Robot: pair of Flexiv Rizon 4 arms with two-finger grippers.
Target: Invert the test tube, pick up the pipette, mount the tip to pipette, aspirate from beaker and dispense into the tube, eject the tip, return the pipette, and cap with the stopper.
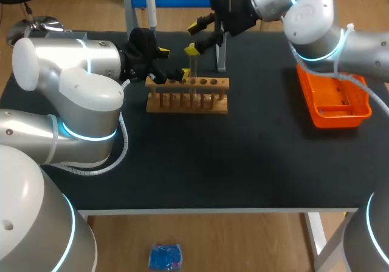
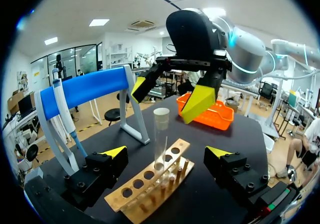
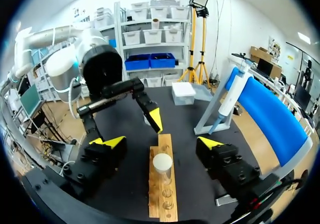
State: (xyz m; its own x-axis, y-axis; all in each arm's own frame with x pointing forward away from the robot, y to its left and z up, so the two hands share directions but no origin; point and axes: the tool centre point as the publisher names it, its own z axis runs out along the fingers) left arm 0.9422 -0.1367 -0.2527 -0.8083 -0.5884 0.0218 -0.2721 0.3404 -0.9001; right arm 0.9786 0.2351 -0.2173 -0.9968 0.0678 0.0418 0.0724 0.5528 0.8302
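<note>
Left gripper [image 2: 165, 166] sat nearest, fingers spread wide astride wooden rack [image 2: 150, 181], gripping nothing. Test tube [image 2: 160, 140] stood between them in rack hole, long axis vertical, pale end up. Right gripper [image 2: 172, 91] hovered just above, also wide. Advice: close squarely on tube, lift straight along axis.

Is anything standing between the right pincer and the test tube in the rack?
Nothing visible. The test tube stands upright in the wooden rack, and the open right pincer faces it with a clear gap. The left pincer, also open, hangs on the tube's far side, not in between.
</note>
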